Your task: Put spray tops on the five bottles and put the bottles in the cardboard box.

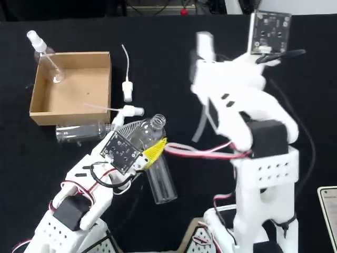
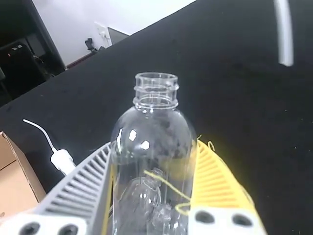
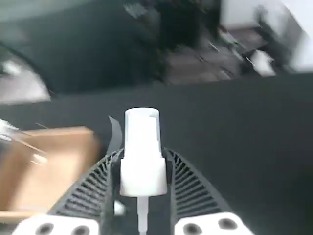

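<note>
Bottles here are clear, thin-walled plastic, with round shoulders and a ribbed, threaded neck. We see one bottle (image 2: 151, 137) clamped in the left gripper (image 2: 152, 169) between a grey ribbed finger and a yellow one. Its mouth is open and bare. From above it sits tilted near the middle of the table (image 1: 174, 68), which is matte black, with its neck pointing toward the far side.

A second bottle (image 1: 81, 132) lies on its side just beside the near wall of the box (image 1: 68, 117), a shallow tray of plain brown cardboard. A third bottle (image 1: 50, 66) already wears a white sprayer. It leans at the box's far corner and seems to us to stand inside, though the rim makes that hard to judge.

The right gripper (image 3: 142, 164) is closed on a top (image 3: 142, 152) between dark ribbed fingers. The top is a smooth white cylinder over a wider collar, with a thin stem below. In the high view it is held up over the table, and a translucent tube (image 1: 202, 124) hangs from it.

Two more white sprayers lie loose on the black surface. The curved-tube top (image 1: 127, 90) is just beside the box's wall. The corner top (image 1: 131, 111) is at the box's near corner, and its straight tube reaches across the cardboard edge.
</note>
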